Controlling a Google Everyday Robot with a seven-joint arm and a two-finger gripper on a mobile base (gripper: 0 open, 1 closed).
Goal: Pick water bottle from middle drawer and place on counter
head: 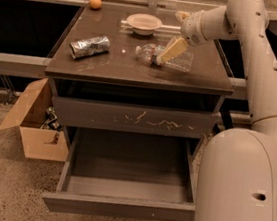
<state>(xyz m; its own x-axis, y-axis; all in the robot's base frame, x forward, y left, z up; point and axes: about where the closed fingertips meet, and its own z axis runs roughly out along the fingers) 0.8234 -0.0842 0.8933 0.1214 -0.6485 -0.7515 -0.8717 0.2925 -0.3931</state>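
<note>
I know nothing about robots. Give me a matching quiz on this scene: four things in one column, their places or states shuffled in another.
1. small clear crinkled plastic water bottle
2. small orange ball
3. wide dark grey-brown middle drawer
4. robot's gripper

A. pulled open under the scratched drawer front
B. lying sideways on the glossy dark-brown counter
C. at the bottle's middle, above the counter
D. counter's back left corner

Pairs: 1-B, 2-D, 3-A, 4-C

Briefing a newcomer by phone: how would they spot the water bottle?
On the dark-brown counter, right of centre, the water bottle lies on its side beneath the gripper. It is clear, crinkled plastic, unlike the silvery foil packet to its left or the pale bowl behind.
</note>
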